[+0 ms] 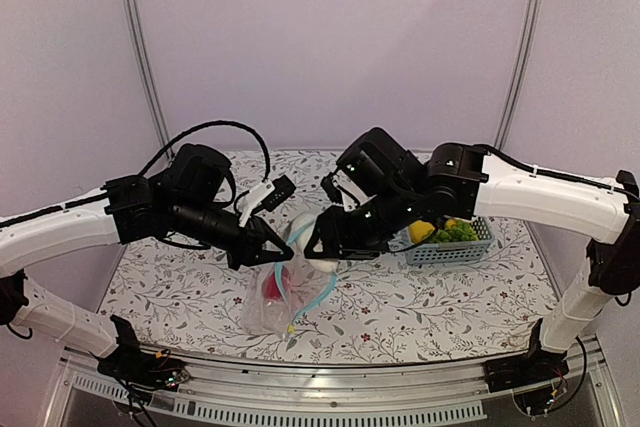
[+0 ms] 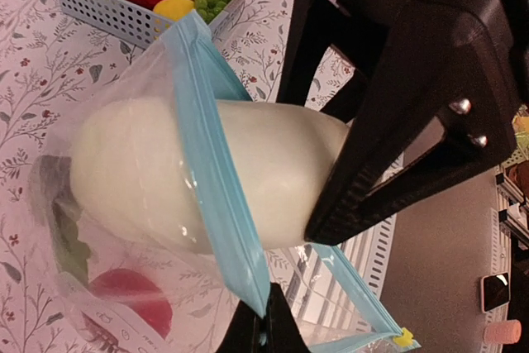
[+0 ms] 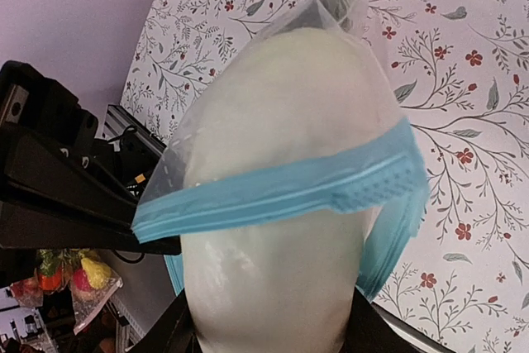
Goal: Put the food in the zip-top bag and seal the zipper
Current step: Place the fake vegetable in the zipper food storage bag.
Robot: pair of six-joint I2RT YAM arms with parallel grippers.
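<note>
Right end effector (image 1: 317,244) is clamped on the white radish (image 2: 248,179), which sits half through the mouth of the zip-top bag (image 2: 91,287), while the left end effector (image 2: 264,330) pinches the zipper (image 2: 216,179) to hold that mouth open and lifted above the tabletop (image 1: 430,307).

Top cam: fixed, high above near edge of table (image 1: 450,312), looks down & fwd over whole top to back wall (image 1: 330,47); wide, far. L wrist cam: v. close, faces zip-top bag (image 2: 58,204) mouth, basket (image 2: 124,14) beyond. R wrist cam: equally close, faces opp. way along radish (image 3: 281,146). All 3 share bag mouth + radish.
</note>
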